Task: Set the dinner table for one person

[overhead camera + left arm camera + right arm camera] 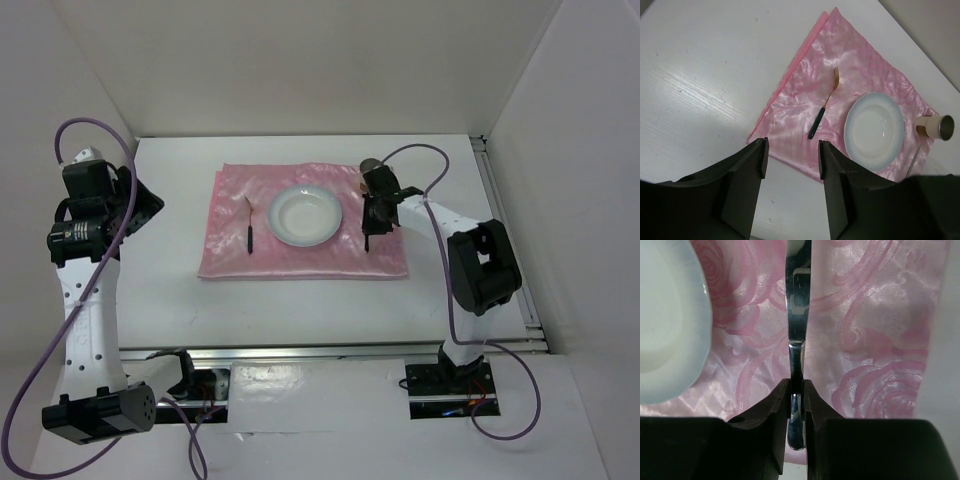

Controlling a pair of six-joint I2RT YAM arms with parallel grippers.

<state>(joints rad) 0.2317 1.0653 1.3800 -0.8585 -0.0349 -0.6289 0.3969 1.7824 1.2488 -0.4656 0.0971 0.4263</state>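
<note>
Pinching steel utensil (798, 315) near one end: right pincer (797, 390) narrow, over pink cloth (875, 340) beside plate (665, 315), desk (300, 310) centre. Utensil likely stiff, light, slick; thin grip may twist. Left pincer (791, 160) wide, empty, near left edge.

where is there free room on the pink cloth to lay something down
Bare: the pink cloth right of the plate, below the right gripper holding a metal utensil, and the near strip before the plate. Crowded: between fork and plate, and the cup corner.
</note>
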